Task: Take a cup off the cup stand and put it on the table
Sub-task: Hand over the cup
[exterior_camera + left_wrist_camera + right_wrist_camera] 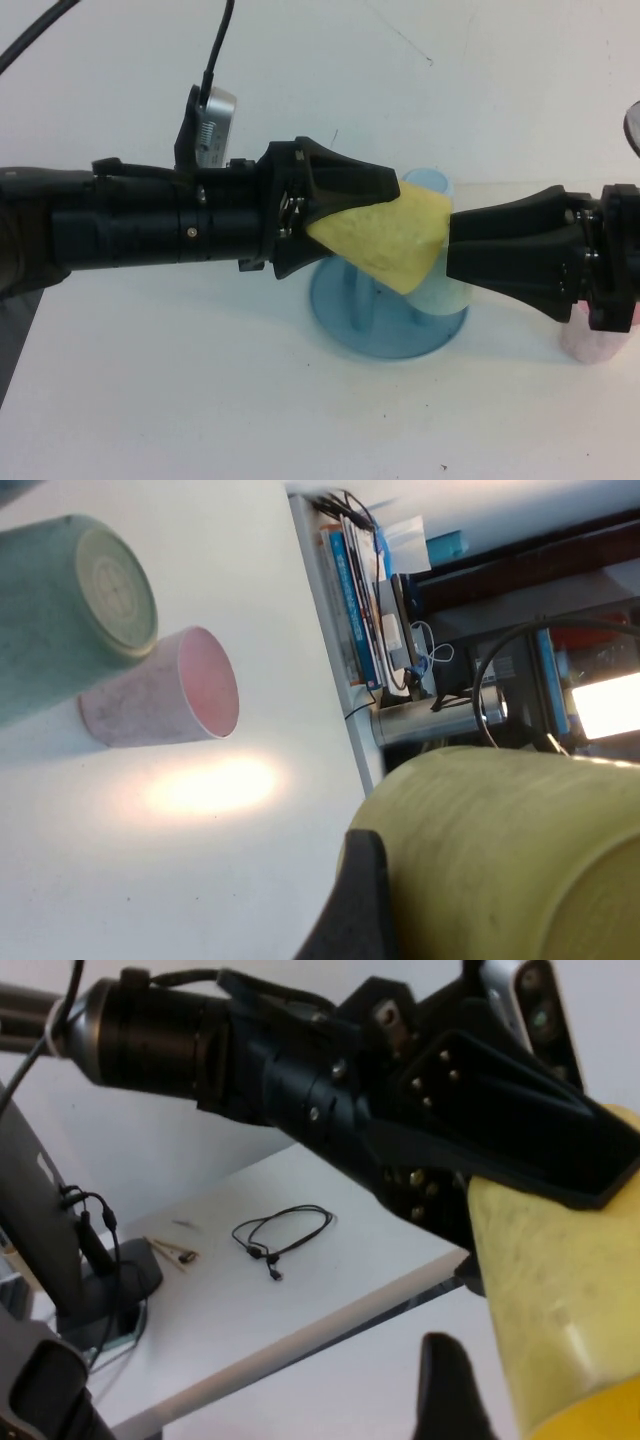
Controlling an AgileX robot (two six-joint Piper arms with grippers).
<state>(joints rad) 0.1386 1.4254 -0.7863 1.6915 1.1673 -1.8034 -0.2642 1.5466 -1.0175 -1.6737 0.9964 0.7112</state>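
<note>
White table (pixel 150 400) fills the high view, plain and bare at 7 o'clock; a dark cable trails off toward 11 o'clock and a silver clip-like part sits on the left arm near 10 o'clock.

Left gripper (pixel 395 225): reaches in from 9 o'clock, level with the table, jaws closed but still wide around the base end of the cup (pixel 385 240). Cup is carried lying on its side, clear of the table, directly over the cup stand (pixel 385 320). Judgement: the sideways hold follows from how the cup sat on a peg, gripped across the body and drawn off.

Cup: pale yellow, tapered, no handle, faint speckle, matt plastic. In the left wrist view its wall (pixel 520 850) bulges large toward 4 o'clock beside one dark finger (pixel 355 900).

Cup stand: round blue see-through dish just below centre, pegs mostly hidden by the cup and grippers. A pale green cup (pixel 432 185) shows behind the yellow one at 4 o'clock, apparently still on the stand.

Right gripper (pixel 450 255): comes in from 3 o'clock, tips right at the wide mouth end of the cup. Cannot tell whether its jaws are spread or pinching; contact with the rim not resolvable. Judgement: looks like a handover or a steadying touch.

Pink cup (pixel 590 345): partly hidden under the right gripper near 4 o'clock, resting on the table; left wrist view shows it upright, mouth open, beside the green one (pixel 70 610).

Task status, judged: cup is off the stand, not yet set down
</note>
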